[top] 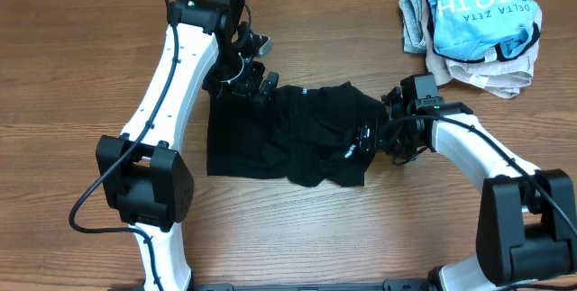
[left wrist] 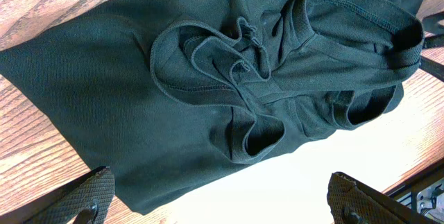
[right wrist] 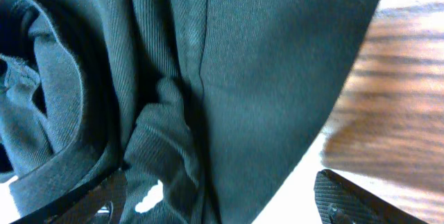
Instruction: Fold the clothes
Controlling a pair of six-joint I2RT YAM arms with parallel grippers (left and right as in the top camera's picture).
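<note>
The black T-shirt [top: 288,138] lies crumpled on the wooden table [top: 72,75], its left part flat and its right part bunched in folds. My left gripper [top: 257,79] hovers over the shirt's back left edge. In the left wrist view this gripper [left wrist: 222,203] is open, with the shirt [left wrist: 208,92] spread below it and nothing between its fingers [left wrist: 87,196]. My right gripper [top: 374,133] is at the shirt's right edge. It is open [right wrist: 222,207], wide over the dark cloth [right wrist: 243,78], near a small white tag [right wrist: 147,196].
A pile of other clothes sits at the back right corner. A light blue shirt with lettering [top: 482,12] lies on top of grey and beige garments [top: 487,70]. Bare wood surrounds the black shirt.
</note>
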